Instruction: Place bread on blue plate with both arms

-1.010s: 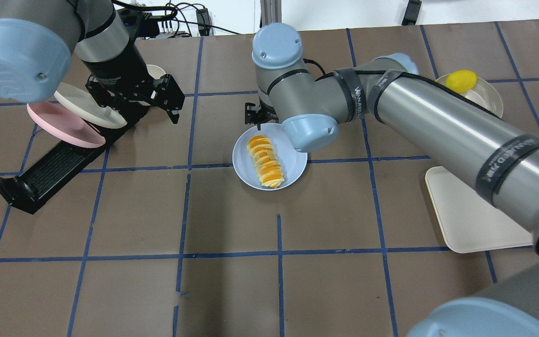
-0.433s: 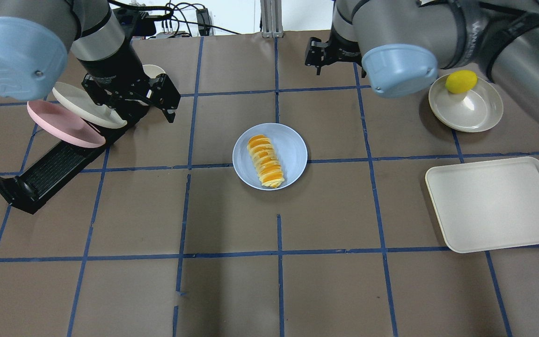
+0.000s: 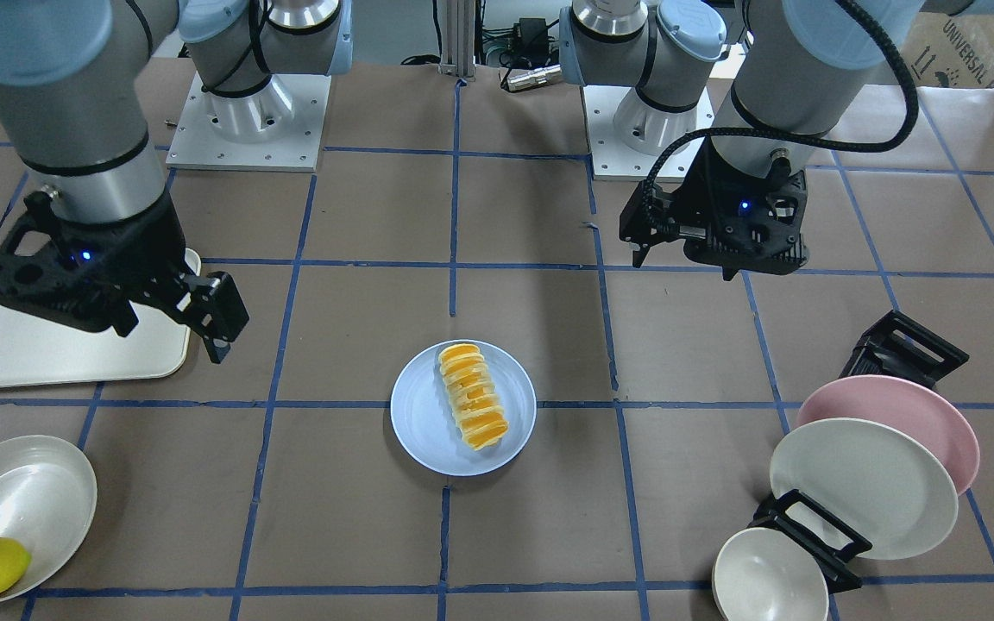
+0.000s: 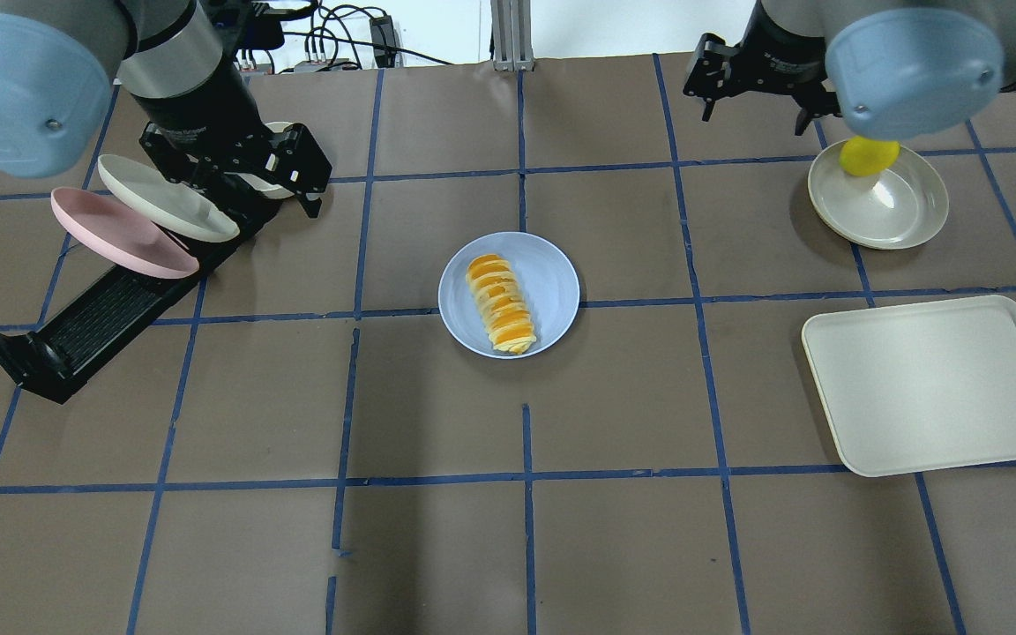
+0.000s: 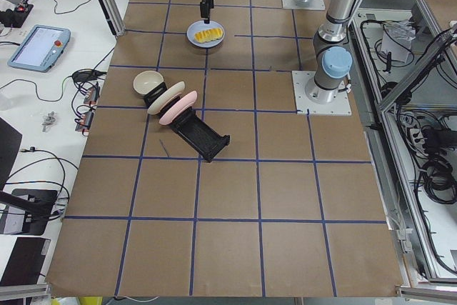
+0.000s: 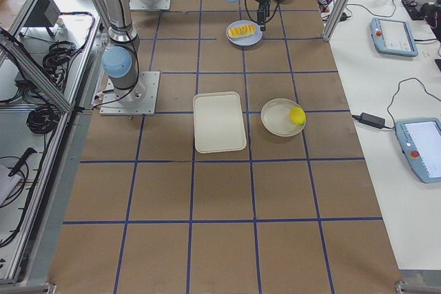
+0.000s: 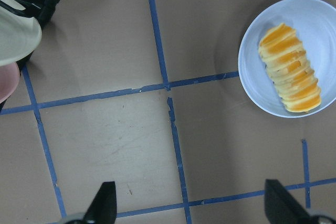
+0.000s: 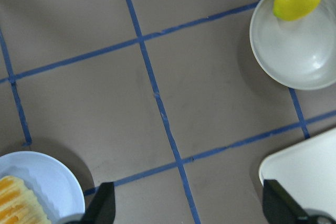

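The bread point(image 4: 499, 302) lies lengthwise on the blue plate point(image 4: 554, 269) at the table's centre, with no gripper touching it. It also shows in the front view, bread point(image 3: 473, 405) on plate point(image 3: 418, 427), in the left wrist view point(image 7: 290, 74) and partly in the right wrist view point(image 8: 16, 203). My left gripper point(image 4: 283, 198) is open and empty, raised beside the plate rack, left of the plate; it shows at the right of the front view point(image 3: 682, 267). My right gripper point(image 4: 753, 119) is open and empty, raised at the far right near the lemon bowl.
A black rack point(image 4: 89, 326) holds a pink plate point(image 4: 120, 234) and a cream plate point(image 4: 164, 198), with a small bowl point(image 3: 769, 578) at its end. A yellow lemon point(image 4: 870, 154) sits in a cream bowl point(image 4: 892, 212). A cream tray point(image 4: 931, 384) lies at the near right.
My right arm has swung away from over the blue plate to the far right, uncovering the tray. My left gripper has drifted slightly back. The bread and plate have not moved.
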{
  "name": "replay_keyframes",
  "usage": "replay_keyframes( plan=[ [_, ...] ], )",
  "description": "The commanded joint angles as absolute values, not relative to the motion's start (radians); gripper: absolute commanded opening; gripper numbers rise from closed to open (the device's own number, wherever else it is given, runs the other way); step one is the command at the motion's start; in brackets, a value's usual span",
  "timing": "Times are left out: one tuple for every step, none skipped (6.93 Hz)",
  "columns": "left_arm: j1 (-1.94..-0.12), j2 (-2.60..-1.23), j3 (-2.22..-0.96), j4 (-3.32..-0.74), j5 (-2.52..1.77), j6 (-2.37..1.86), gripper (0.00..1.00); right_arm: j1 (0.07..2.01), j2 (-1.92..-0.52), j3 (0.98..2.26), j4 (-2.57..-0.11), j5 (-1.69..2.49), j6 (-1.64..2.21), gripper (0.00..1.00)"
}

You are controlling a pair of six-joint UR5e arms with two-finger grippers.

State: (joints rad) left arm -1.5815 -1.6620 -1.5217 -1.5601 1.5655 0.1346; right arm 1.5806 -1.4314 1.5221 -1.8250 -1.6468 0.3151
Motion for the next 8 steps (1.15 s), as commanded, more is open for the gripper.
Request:
replay_keyframes(
  plan=[
    [-1.583, -1.637, -1.514, -1.598, 1.572, 0.121, 1.0, 1.533, -1.505, 1.514, -1.677, -1.648, 0.269, 1.0],
    [-1.585, -1.631, -1.514, -1.633, 1.572, 0.117, 1.0, 1.529, -1.522, 1.52, -1.681, -1.631, 0.013, 0.92],
    [-1.585, -1.622, -1.511, -1.663, 1.572, 0.117, 1.0, 1.529, -1.543, 1.523, -1.678, -1.587, -0.01, 0.93],
    [-1.585, -1.612, -1.512, -1.67, 1.572, 0.117, 1.0, 1.532, -1.587, 1.557, -1.663, -1.568, 0.012, 0.99],
    [-1.583, -1.603, -1.513, -1.663, 1.581, 0.118, 1.0, 1.532, -1.661, 1.631, -1.664, -1.572, 0.076, 1.0],
    [-1.583, -1.605, -1.538, -1.667, 1.583, 0.117, 1.0, 1.537, -1.713, 1.694, -1.678, -1.563, 0.099, 1.0],
    [-1.582, -1.608, -1.523, -1.664, 1.58, 0.117, 1.0, 1.54, -1.718, 1.713, -1.692, -1.56, 0.081, 1.0],
    [-1.582, -1.603, -1.514, -1.664, 1.588, 0.115, 1.0, 1.543, -1.706, 1.7, -1.698, -1.498, -0.007, 1.0]
  ],
)
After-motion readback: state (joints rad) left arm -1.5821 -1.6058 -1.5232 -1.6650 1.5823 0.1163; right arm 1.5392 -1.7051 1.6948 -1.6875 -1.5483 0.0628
